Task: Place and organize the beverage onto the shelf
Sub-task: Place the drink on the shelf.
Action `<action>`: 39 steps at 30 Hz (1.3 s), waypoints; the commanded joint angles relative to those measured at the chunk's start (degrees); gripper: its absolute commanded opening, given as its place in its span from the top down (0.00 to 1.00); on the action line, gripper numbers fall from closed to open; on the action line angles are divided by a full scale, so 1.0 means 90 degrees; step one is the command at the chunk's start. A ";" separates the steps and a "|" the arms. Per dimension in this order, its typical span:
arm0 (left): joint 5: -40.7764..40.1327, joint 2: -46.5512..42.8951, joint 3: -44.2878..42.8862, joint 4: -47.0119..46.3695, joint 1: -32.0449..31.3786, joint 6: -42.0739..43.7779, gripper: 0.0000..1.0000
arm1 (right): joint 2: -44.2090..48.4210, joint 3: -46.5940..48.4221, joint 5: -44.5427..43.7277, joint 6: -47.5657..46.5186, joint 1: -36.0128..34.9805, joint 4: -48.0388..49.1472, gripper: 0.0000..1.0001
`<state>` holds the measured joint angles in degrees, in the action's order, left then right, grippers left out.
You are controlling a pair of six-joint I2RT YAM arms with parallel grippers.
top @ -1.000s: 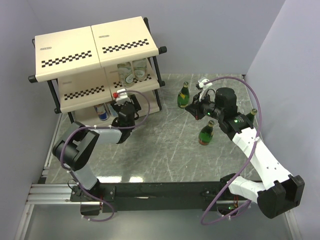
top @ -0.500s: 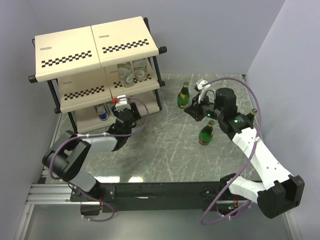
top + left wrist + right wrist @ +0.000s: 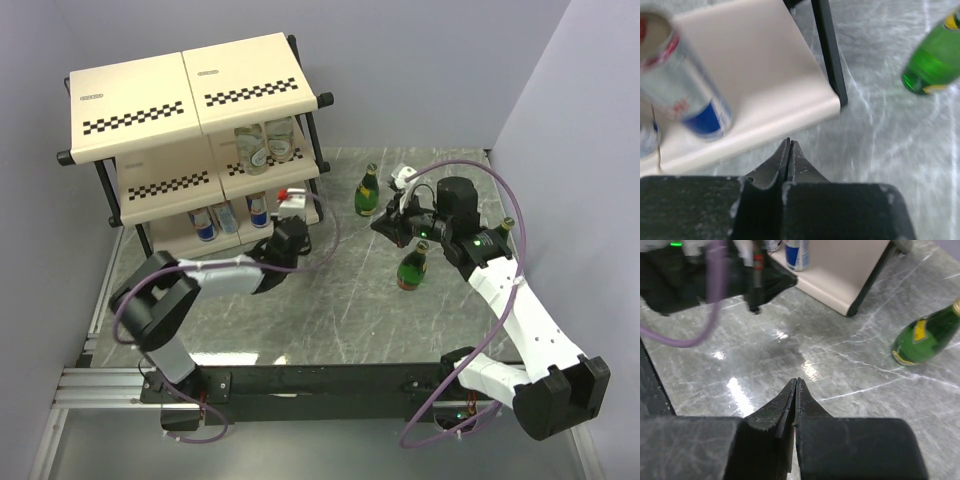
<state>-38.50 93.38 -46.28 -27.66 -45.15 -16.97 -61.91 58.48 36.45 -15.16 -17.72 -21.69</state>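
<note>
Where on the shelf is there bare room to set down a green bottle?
The top tier of the shelf is bare across both panels. On the middle tier, the left panel looks free beside the two clear bottles. The bottom tier is crowded: three cans line it, leaving the right end by the black post.

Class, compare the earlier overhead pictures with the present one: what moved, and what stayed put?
The left pincer drew back rightward from the bottom tier of the cream checkered shelf and shut empty, leaving three slim blue-silver cans in view there. The right pincer barely shifted. The three green glass bottles stayed put.
</note>
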 commanded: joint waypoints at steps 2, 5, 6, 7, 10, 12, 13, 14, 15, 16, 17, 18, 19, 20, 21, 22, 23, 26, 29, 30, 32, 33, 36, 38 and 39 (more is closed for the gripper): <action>-0.0604 0.0824 -0.1262 0.0894 0.0016 0.0645 1.00 | 0.0238 0.0016 0.0227 -0.0113 0.0239 0.0106 0.94; -0.0809 0.1439 -0.1888 0.1198 0.0016 0.0967 1.00 | 0.0238 0.0006 0.0296 -0.0113 0.0308 0.0086 0.94; -0.0887 0.1566 -0.2092 0.1247 0.0016 0.1035 0.99 | 0.0238 0.0016 0.0325 -0.0103 0.0347 0.0096 0.94; -0.0936 0.1790 -0.2171 0.1237 0.0016 0.1172 0.99 | 0.0238 0.0026 0.0335 -0.0093 0.0357 0.0096 0.94; -0.1181 0.2142 -0.2377 0.1179 0.0016 0.1455 1.00 | 0.0258 0.0026 0.0413 -0.0093 0.0406 0.0096 0.94; -0.1327 0.2270 -0.2445 0.1091 0.0016 0.1641 0.99 | 0.0267 0.0026 0.0442 -0.0093 0.0425 0.0096 0.94; -0.1357 0.2377 -0.2474 0.1023 0.0026 0.1816 1.00 | 0.0268 0.0016 0.0452 -0.0083 0.0435 0.0086 0.94; -0.1376 0.2436 -0.2513 0.0984 0.0036 0.2069 1.00 | 0.0268 0.0016 0.0472 -0.0093 0.0445 0.0086 0.94; -0.1396 0.2504 -0.2543 0.0925 0.0036 0.2236 0.99 | 0.0268 0.0026 0.0511 -0.0093 0.0445 0.0076 0.94; -0.1396 0.2611 -0.2572 0.0809 0.0036 0.2527 1.00 | 0.0248 0.0026 0.0511 -0.0093 0.0445 0.0076 0.94; -0.1367 0.2661 -0.2601 0.0779 0.0036 0.2685 1.00 | 0.0258 0.0026 0.0521 -0.0103 0.0445 0.0076 0.94; -0.1309 0.2709 -0.2650 0.0740 0.0036 0.2841 0.99 | 0.0258 0.0036 0.0530 -0.0103 0.0445 0.0067 0.94; -0.1308 0.2816 -0.2670 0.0672 0.0045 0.3142 0.99 | 0.0258 0.0036 0.0559 -0.0103 0.0455 0.0067 0.94; -0.1289 0.2866 -0.2689 0.0565 0.0036 0.3271 0.99 | 0.0248 0.0026 0.0560 -0.0093 0.0455 0.0067 0.94; -0.1279 0.2915 -0.2757 0.0515 0.0045 0.3379 1.00 | 0.0258 0.0016 0.0560 -0.0093 0.0455 0.0067 0.94; -0.1317 0.3012 -0.2787 0.0476 0.0045 0.3573 0.99 | 0.0267 0.0016 0.0579 -0.0093 0.0455 0.0076 0.94; -0.1347 0.3051 -0.2826 0.0418 0.0074 0.3633 0.99 | 0.0268 0.0016 0.0608 -0.0093 0.0464 0.0076 0.94; -0.1444 0.3169 -0.2924 0.0378 0.0133 0.3770 0.99 | 0.0258 0.0036 0.0628 -0.0093 0.0474 0.0057 0.94; -0.1571 0.3169 -0.2876 0.0261 0.0133 0.3848 0.99 | 0.0258 0.0016 0.0648 -0.0093 0.0484 0.0066 0.94; -0.1591 0.3169 -0.2856 0.0154 0.0143 0.3887 1.00 | 0.0267 0.0016 0.0657 -0.0083 0.0494 0.0057 0.94; -0.1708 0.3149 -0.2817 0.0046 0.0163 0.4043 1.00 | 0.0248 0.0016 0.0667 -0.0083 0.0494 0.0067 0.94; -0.1718 0.3178 -0.2817 0.0027 0.0182 0.4112 0.99 | 0.0248 0.0026 0.0687 -0.0083 0.0484 0.0047 0.94; -0.1718 0.3237 -0.2817 0.0027 0.0280 0.4239 0.99 | 0.0228 0.0036 0.0687 -0.0083 0.0494 0.0037 0.94; -0.1738 0.3286 -0.2758 -0.0120 0.0319 0.4424 0.99 | 0.0228 0.0036 0.0696 -0.0083 0.0503 0.0037 0.94; -0.1776 0.3305 -0.2748 -0.0139 0.0329 0.4522 0.99 | 0.0238 0.0026 0.0687 -0.0083 0.0503 0.0047 0.94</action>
<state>-52.64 121.91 -70.39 -25.34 -42.78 20.40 -61.08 58.48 41.69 -15.53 -13.63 -21.89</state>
